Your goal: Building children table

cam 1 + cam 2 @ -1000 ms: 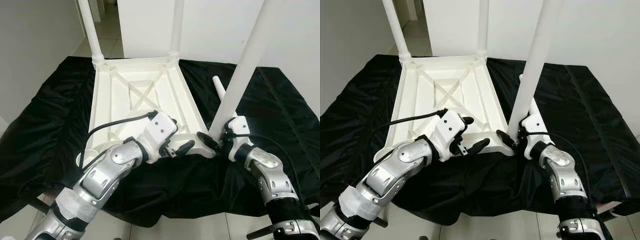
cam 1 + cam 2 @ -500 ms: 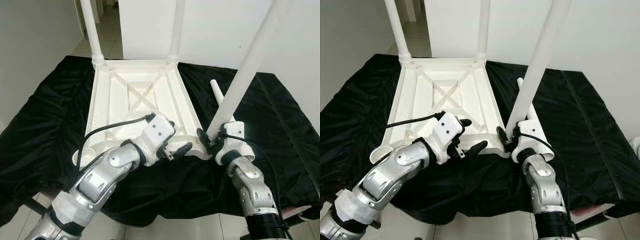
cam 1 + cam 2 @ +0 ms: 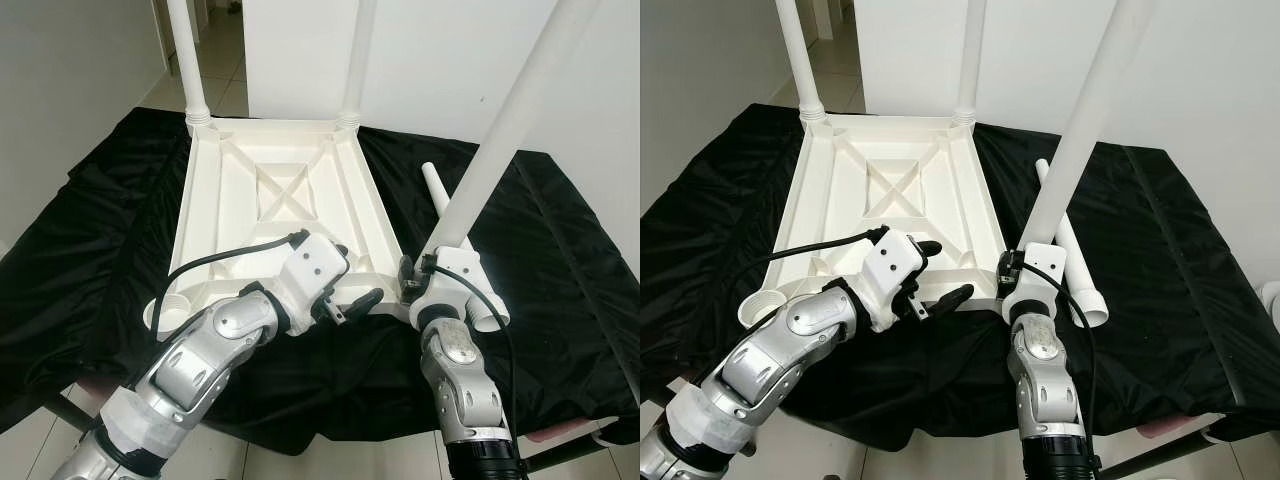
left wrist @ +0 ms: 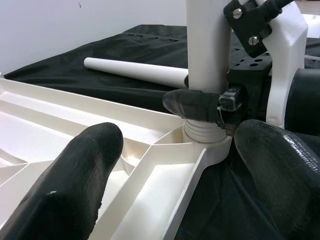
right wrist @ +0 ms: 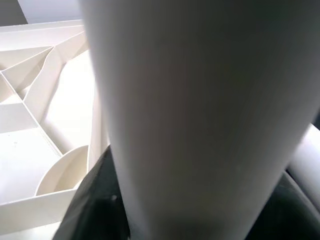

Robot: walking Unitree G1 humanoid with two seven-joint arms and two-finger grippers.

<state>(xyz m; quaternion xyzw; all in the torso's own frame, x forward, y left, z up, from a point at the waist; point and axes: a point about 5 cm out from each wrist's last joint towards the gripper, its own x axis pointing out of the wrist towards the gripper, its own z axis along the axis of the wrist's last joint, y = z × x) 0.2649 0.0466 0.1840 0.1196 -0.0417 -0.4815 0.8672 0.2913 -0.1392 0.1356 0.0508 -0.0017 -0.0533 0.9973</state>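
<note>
Inverted white tabletop (image 3: 270, 215) at centre frame on a black cloth (image 3: 90, 230), ribbed underside up. Two legs stand fitted in the far corner sockets: far left leg (image 3: 185, 60) at upper left, far right leg (image 3: 358, 55) at upper centre. A third leg (image 3: 500, 130) rises from the near right corner socket (image 4: 205, 137) toward the upper right of the frame. The right gripper (image 3: 418, 280) is clenched on this leg just above its threaded base. The left gripper (image 3: 350, 290), lower centre, is released, its fingers (image 4: 75, 170) spread either side of the tabletop's near rim and clamping nothing.

Risks, as judged. The third leg stands upright; if it is turned or pressed home at an angle, the thread may cross or jam, or the base may pop out of the socket. With the left gripper not gripping the rim, torque from the right could slide or rotate the tabletop on the slippery cloth. The long leg also offers leverage that may slip through the fingers.

Containers. The sockets serve as receptacles: both far ones hold legs, the near right holds the third leg's base, and the near left socket (image 3: 165, 310), lower left, stands empty. The spare leg (image 3: 450, 235) lies on the cloth right of the tabletop, behind the third leg.
</note>
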